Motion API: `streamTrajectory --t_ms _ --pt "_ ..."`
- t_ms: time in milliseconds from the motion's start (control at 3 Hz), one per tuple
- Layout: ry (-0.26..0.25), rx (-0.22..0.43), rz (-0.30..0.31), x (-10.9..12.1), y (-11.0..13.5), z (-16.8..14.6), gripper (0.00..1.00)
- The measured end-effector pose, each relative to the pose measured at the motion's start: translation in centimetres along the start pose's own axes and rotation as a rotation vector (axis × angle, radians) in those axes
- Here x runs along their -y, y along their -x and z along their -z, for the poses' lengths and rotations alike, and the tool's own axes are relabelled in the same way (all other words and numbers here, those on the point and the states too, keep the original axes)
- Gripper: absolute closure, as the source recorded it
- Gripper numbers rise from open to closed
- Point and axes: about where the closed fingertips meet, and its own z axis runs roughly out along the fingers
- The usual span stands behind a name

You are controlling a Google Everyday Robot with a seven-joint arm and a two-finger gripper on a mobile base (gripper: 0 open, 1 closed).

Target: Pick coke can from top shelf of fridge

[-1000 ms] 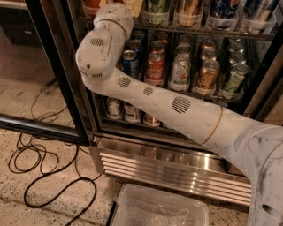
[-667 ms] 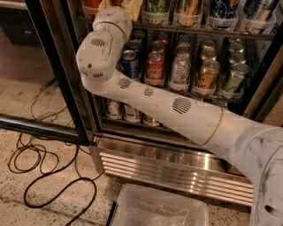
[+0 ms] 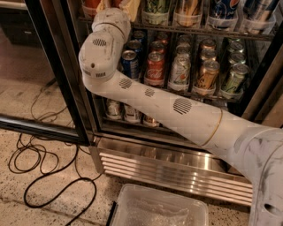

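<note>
Arm [image 3: 177,106] moved slightly, tool [image 3: 121,5] at top shelf [image 3: 199,30]; speckled floor [image 3: 35,203] below.

1. The arm [image 3: 150,99] is white, built of rounded tubes, with faint grey smudges.
2. Round slatted vents [image 3: 182,106] dot its shell, and a thin gold ring [image 3: 212,128] circles one segment.
3. The tan gripper [image 3: 119,5] sits at the top edge.
</note>
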Motion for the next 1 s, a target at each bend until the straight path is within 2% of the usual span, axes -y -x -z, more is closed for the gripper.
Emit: streamTrajectory --t_ms 667,1000 --pt "-0.023 0.054 0.018 0.5 0.4 -2.0 0.36" --pt "-0.023 0.054 0.018 0.5 0.4 -2.0 0.55"
